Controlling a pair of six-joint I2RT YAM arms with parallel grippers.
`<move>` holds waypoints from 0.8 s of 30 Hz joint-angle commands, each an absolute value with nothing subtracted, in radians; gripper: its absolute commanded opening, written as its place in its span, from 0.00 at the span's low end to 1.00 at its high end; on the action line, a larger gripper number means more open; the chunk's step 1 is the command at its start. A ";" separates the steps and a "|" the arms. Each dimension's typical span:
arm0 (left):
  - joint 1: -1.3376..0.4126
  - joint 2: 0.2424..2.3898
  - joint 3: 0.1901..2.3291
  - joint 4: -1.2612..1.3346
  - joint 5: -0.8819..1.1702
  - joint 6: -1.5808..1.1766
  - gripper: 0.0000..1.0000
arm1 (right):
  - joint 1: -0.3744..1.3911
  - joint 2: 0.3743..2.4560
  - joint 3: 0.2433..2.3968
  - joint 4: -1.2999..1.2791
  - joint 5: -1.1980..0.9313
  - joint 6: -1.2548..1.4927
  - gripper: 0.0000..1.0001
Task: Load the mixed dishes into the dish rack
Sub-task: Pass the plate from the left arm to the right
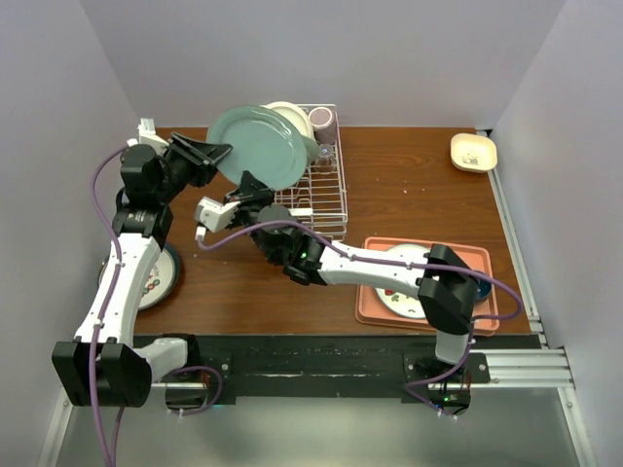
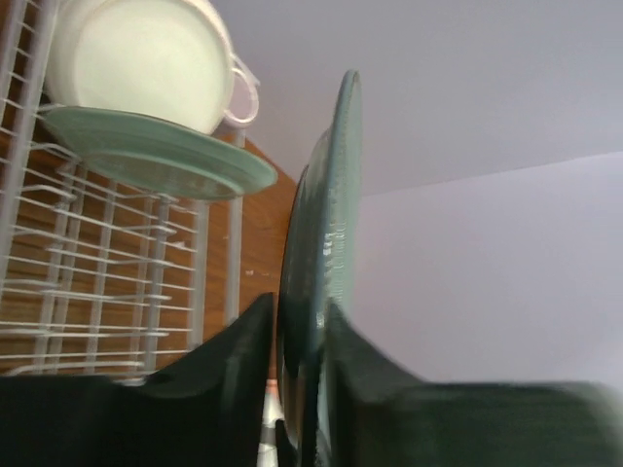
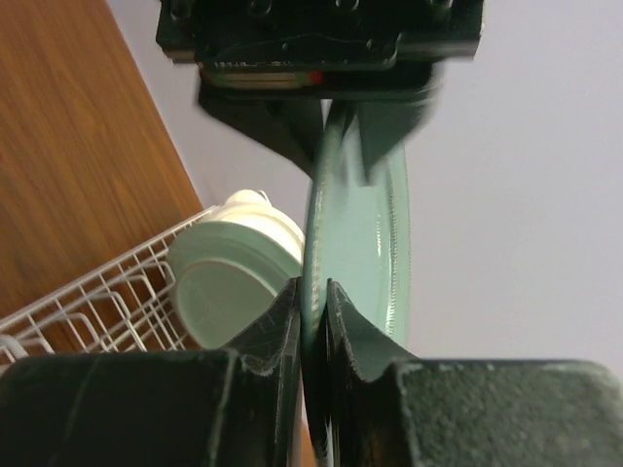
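A large pale green plate [image 1: 263, 141] stands on edge in the air, just left of the white wire dish rack [image 1: 326, 199]. My left gripper [image 1: 216, 154] is opening around its left rim; the plate [image 2: 336, 195] shows between the fingers in the left wrist view [image 2: 300, 326]. My right gripper [image 1: 251, 183] is shut on its lower rim, and the plate [image 3: 375, 224] runs up from between its fingers [image 3: 313, 297]. The rack's far end holds a smaller green plate [image 2: 156, 156], a white bowl [image 1: 292, 117], a purple cup [image 1: 323, 119] and a clear glass [image 1: 326, 153].
A dark-rimmed patterned plate [image 1: 156, 277] lies at the table's left edge under my left arm. A cream plate [image 1: 404, 282] lies on the salmon-pink tray [image 1: 375, 311] at the front right. A small cream dish [image 1: 474, 151] sits at the back right.
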State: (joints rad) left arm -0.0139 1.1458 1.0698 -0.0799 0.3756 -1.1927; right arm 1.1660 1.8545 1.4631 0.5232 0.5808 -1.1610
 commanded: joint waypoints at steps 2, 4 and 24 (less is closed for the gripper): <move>-0.028 1.131 1.137 0.072 0.502 -1.296 0.52 | 1.124 1.781 1.477 0.825 0.629 -1.091 0.00; -0.028 1.135 1.140 0.081 0.503 -1.293 0.60 | 1.120 1.776 1.471 0.847 0.624 -1.109 0.00; -0.026 1.146 1.184 0.080 0.540 -1.158 1.00 | 0.850 1.672 1.785 0.192 0.332 -0.677 0.00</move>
State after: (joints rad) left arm -0.0231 1.1461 1.1439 0.0654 0.4965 -1.2114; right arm 0.9276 1.8408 1.6039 0.3069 0.4961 -0.8555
